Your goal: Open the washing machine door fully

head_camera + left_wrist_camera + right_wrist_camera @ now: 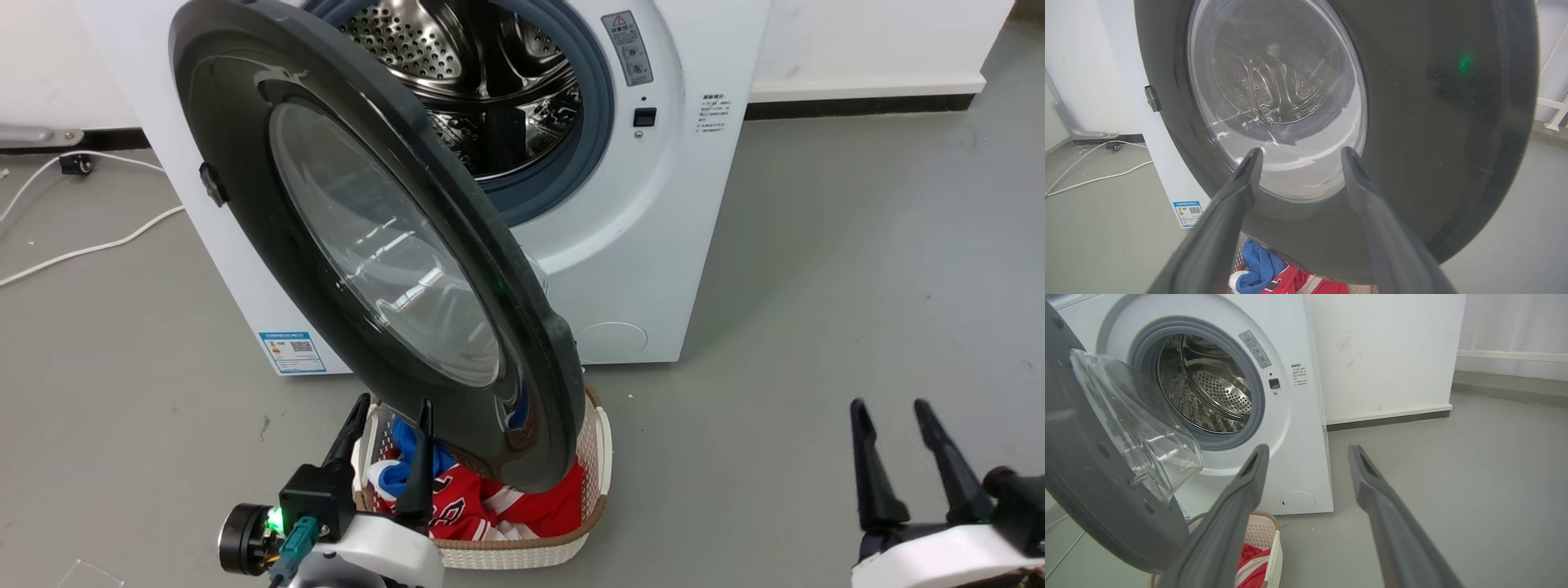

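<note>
Honestly only half open: washing machine door [367, 245] over basket [522, 557], left gripper [392, 406] spread empty beside it, probably for hooking; right gripper [888, 404] released too.

Your left claw [392, 406] faces the washing machine door [375, 245], which stands half swung out and blocks the straight way in. The laundry basket [598, 457] sits under the door's near edge. Right of the door, the floor [816, 286] lies open up to the drum opening [490, 82], ahead of your right claw [890, 408].
</note>
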You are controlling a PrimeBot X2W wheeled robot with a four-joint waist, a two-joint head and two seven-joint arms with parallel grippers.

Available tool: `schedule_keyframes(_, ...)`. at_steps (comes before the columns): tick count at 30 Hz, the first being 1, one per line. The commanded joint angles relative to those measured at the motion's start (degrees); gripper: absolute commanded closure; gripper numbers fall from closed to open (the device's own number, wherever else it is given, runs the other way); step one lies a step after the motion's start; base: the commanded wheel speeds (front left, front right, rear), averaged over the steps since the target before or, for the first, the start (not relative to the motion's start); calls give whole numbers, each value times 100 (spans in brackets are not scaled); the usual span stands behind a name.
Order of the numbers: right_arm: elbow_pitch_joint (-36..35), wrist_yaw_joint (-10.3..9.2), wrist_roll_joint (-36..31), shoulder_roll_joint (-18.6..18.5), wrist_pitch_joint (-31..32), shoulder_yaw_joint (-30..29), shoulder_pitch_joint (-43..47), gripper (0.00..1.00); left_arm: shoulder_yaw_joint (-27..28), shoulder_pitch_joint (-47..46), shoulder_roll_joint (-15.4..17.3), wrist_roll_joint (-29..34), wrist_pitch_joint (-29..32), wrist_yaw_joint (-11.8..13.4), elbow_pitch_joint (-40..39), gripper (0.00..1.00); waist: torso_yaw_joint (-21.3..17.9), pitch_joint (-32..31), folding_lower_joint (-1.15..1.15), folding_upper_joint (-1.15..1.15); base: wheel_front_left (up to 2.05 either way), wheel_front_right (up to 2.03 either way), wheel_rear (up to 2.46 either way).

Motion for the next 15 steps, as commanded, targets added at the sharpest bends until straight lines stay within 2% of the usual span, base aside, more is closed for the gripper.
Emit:
schedule_keyframes(1,-51,-1,-152,94,94,8,135,0,-6,55,20,28,-15,-17,36,0,25,-12,0,0,0,0,0)
schedule_keyframes(15,-279,-1,-555,246,366,71,251,0,-18,23,0,54,-15,20,108,0,26,-33,0,0,0,0,0)
